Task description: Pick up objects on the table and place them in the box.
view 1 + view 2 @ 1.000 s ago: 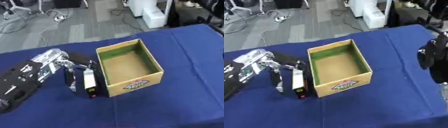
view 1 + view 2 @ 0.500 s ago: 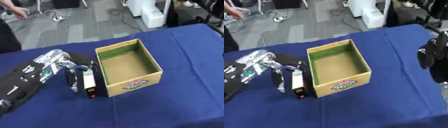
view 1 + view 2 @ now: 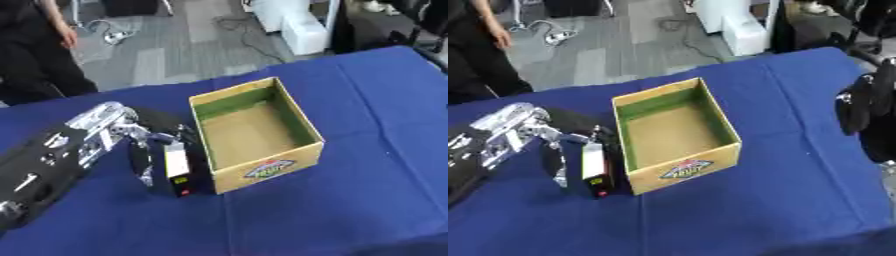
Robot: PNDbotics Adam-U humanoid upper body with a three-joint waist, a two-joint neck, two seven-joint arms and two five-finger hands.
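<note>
A blue-draped table (image 3: 350, 210) carries an open cardboard box (image 3: 254, 134), empty and ready for loading. Just left of it, the robot's left hand (image 3: 140, 145) curls its fingers round a black, white-faced device (image 3: 175, 167) standing against the box's left wall, apparently gripped for a lift over the rim. The right arm shows only as a dark mass at the right edge; its hand cannot be made out.

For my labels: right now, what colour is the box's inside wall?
Green on the box walls, brown floor; the left eye view shows it best.
</note>
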